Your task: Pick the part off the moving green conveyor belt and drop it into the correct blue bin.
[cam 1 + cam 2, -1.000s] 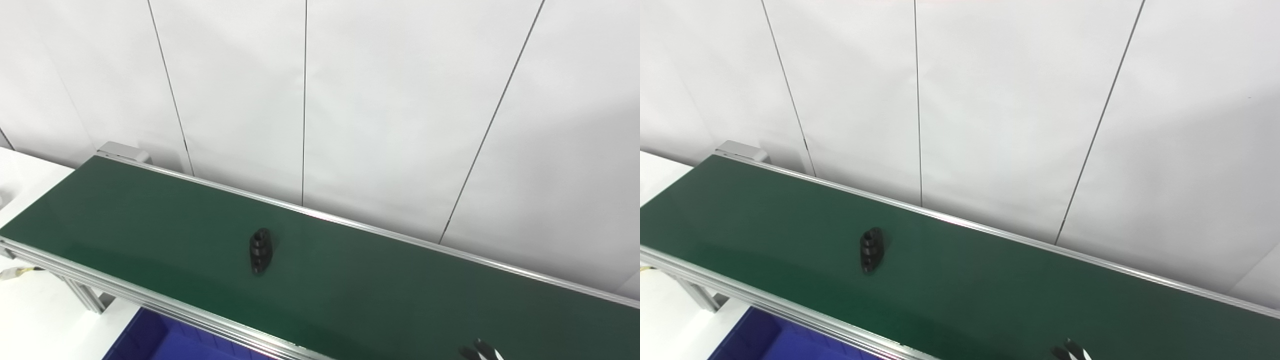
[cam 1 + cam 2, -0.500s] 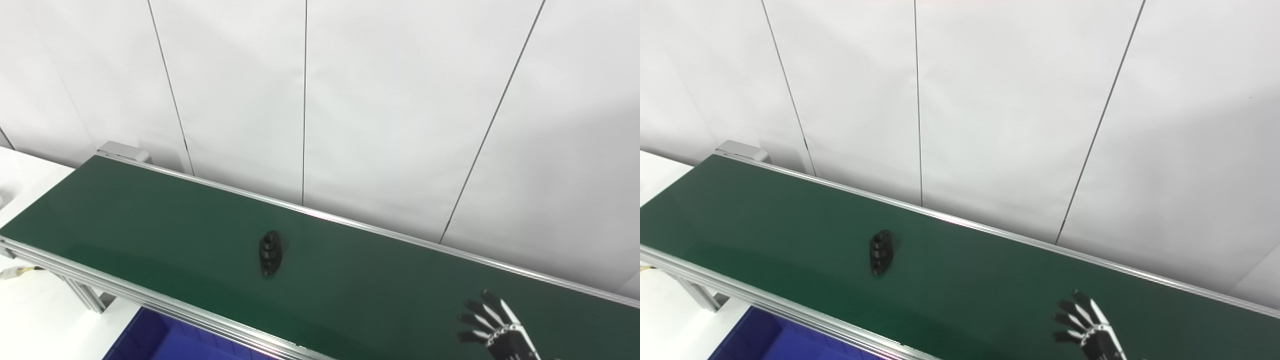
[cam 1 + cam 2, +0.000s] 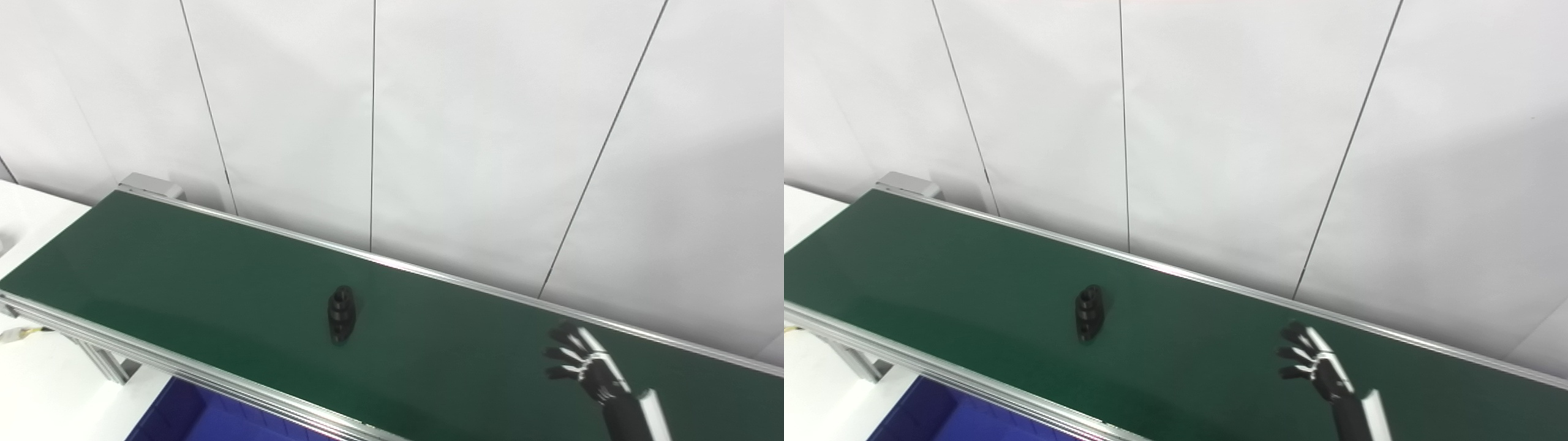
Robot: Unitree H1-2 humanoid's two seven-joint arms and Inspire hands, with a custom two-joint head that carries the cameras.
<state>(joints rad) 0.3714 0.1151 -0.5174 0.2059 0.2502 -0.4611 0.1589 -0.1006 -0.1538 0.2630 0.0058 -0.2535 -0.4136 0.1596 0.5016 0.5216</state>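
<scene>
A small black part (image 3: pixel 341 313) with several round holes lies in the middle of the green conveyor belt (image 3: pixel 184 269). My right hand (image 3: pixel 582 366) hovers over the belt's right stretch, well to the right of the part, with its fingers spread apart and nothing in it. In the right eye view the part (image 3: pixel 1088 312) and that hand (image 3: pixel 1312 364) stand the same way. My left hand is out of sight.
A corner of a blue bin (image 3: pixel 202 416) shows below the belt's near rail (image 3: pixel 184 367). A white tabletop (image 3: pixel 37 392) lies at the lower left. White wall panels (image 3: pixel 429 122) rise right behind the belt's far rail.
The black part has ridden the belt to the right. My right hand has risen from the bottom edge and moved out over the belt, fingers spread.
</scene>
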